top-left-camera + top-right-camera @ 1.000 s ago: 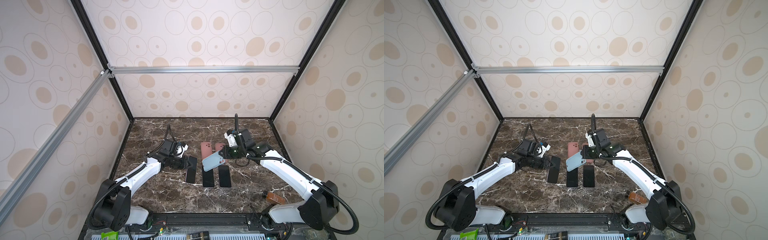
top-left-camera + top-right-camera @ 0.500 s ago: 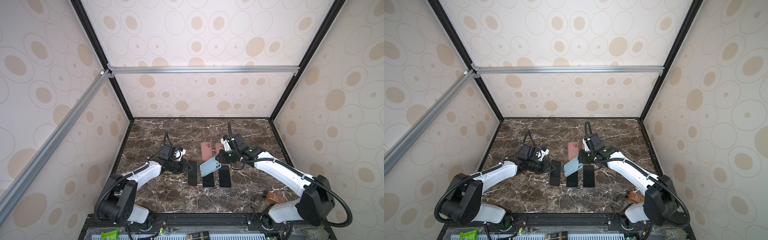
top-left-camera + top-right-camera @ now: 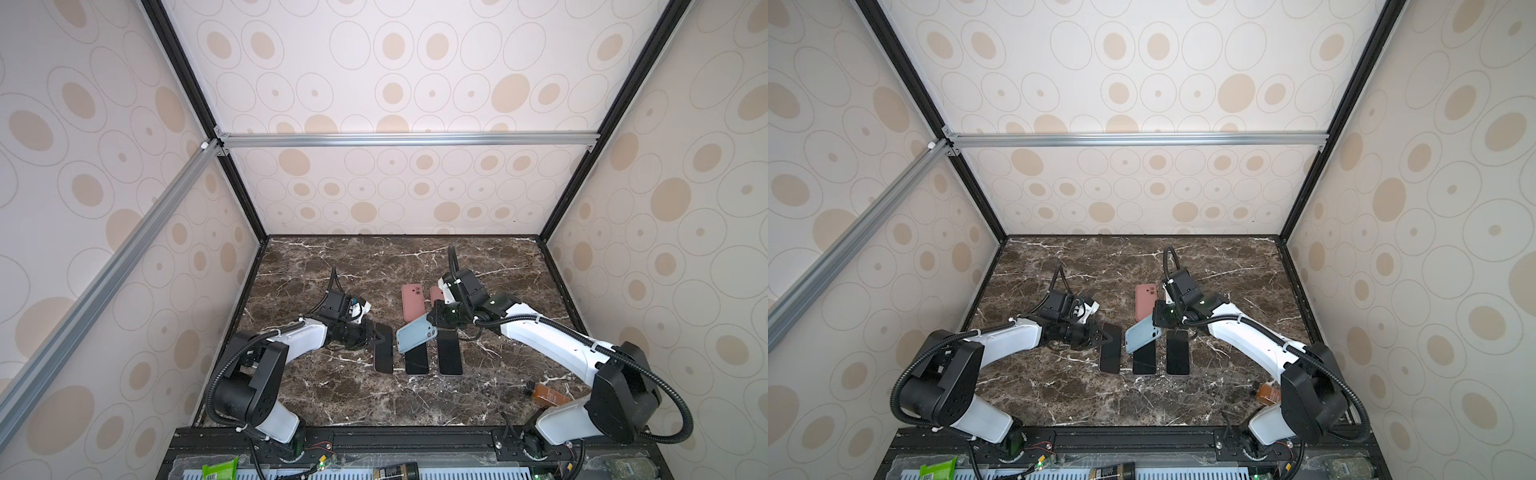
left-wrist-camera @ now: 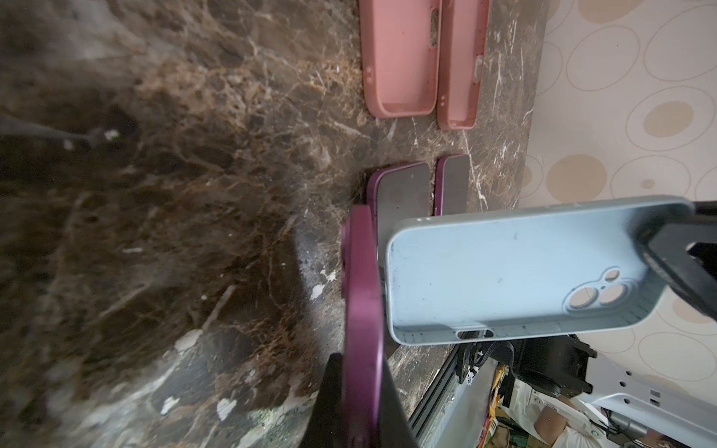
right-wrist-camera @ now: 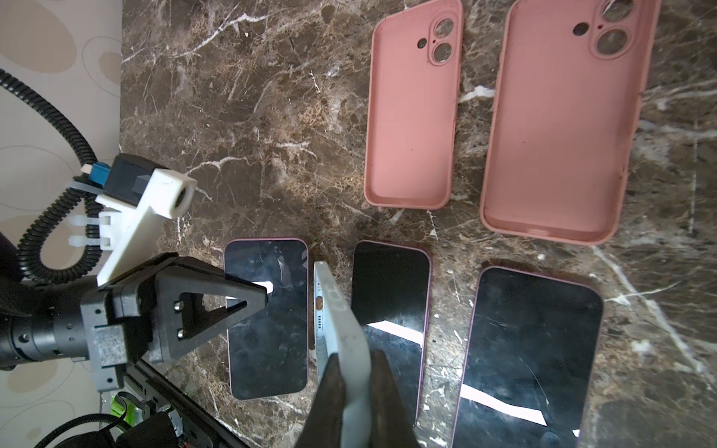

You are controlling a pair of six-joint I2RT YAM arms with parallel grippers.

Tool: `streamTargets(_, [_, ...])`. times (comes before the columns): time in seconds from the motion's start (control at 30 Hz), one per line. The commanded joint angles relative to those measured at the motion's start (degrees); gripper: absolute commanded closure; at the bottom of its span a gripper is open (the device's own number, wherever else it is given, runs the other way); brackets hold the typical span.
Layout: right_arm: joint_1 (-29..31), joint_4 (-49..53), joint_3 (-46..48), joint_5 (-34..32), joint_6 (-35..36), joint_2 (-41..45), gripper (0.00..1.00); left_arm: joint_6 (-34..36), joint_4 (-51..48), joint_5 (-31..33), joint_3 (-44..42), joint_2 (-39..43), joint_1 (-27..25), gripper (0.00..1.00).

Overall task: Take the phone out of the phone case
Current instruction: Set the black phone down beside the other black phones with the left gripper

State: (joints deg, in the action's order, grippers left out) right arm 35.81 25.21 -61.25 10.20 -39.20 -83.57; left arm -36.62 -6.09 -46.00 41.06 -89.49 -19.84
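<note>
In both top views my left gripper (image 3: pixel 371 336) (image 3: pixel 1100 336) is shut on the upper left edge of a purple phone (image 3: pixel 383 349) (image 3: pixel 1110 349), screen up, bare of any case. The left wrist view shows that phone (image 4: pixel 362 310) edge-on between the jaws. It lies low at the table; whether it touches I cannot tell. My right gripper (image 3: pixel 434 320) (image 5: pixel 355 391) is shut on an empty light-blue phone case (image 3: pixel 415 337) (image 4: pixel 504 271) (image 5: pixel 341 322), held tilted above the middle phone (image 3: pixel 416 361).
A third phone (image 3: pixel 450 353) lies right of the middle one on the marble table (image 3: pixel 332 395). Two empty pink cases (image 3: pixel 412 302) (image 3: pixel 435 293) lie behind the phones. An orange-brown bottle (image 3: pixel 548 395) sits by the right arm's base. Walls enclose three sides.
The left gripper has kept the phone about where it was, in line with the other phones. The right gripper has carried the blue case a little left and forward.
</note>
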Motion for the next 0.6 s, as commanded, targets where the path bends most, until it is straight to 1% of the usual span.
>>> streamTargets(0.0, [0.67, -0.49, 0.43, -1.15, -1.34, -1.21, 1.0, 0.5, 1.95, -2.51, 1.68, -0.89, 0.56, 1.0])
streamTargets(0.57, [1.47, -1.09, 1.4, -3.03, -1.8, -2.95, 1.0, -0.99, 4.33, -3.27, 2.3, -3.56, 0.59, 1.0])
